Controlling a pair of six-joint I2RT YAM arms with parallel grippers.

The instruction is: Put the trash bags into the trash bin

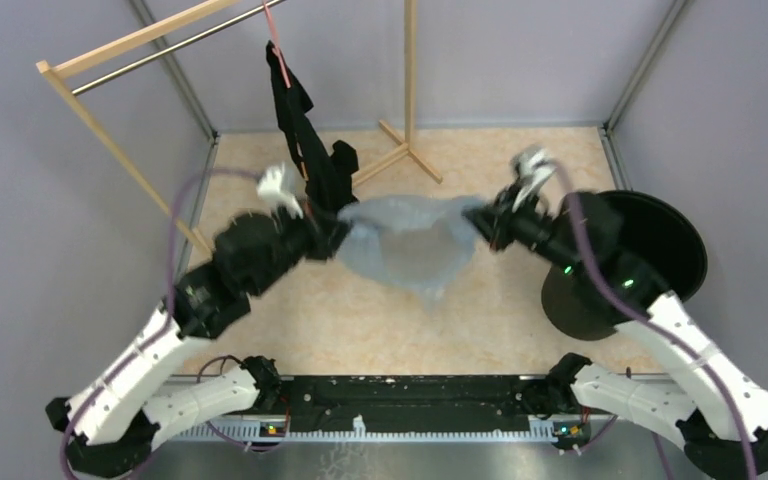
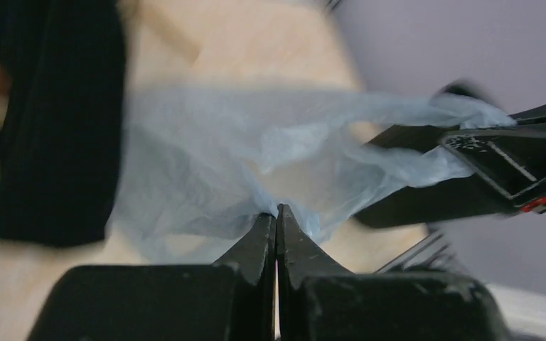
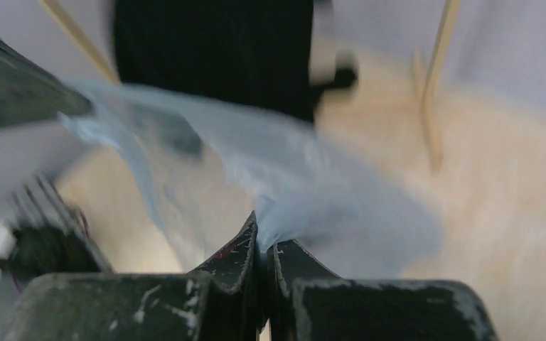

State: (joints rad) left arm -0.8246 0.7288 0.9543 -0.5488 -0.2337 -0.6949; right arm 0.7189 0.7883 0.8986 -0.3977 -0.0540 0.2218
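Observation:
The pale blue see-through trash bag (image 1: 410, 240) hangs stretched in the air between my two grippers, above the middle of the table. My left gripper (image 1: 335, 232) is shut on its left edge; in the left wrist view (image 2: 277, 213) the film (image 2: 206, 163) fans out from the closed tips. My right gripper (image 1: 480, 217) is shut on its right edge; in the right wrist view (image 3: 261, 238) the bag (image 3: 313, 185) spreads from the tips. The black trash bin (image 1: 660, 245) stands upright at the right, behind my right arm.
A black garment (image 1: 305, 140) hangs from a wooden rack (image 1: 140, 40) at the back, just behind my left gripper; it also shows in the left wrist view (image 2: 57, 121). The rack's wooden foot (image 1: 410, 150) rests at the back centre. Grey walls enclose the table.

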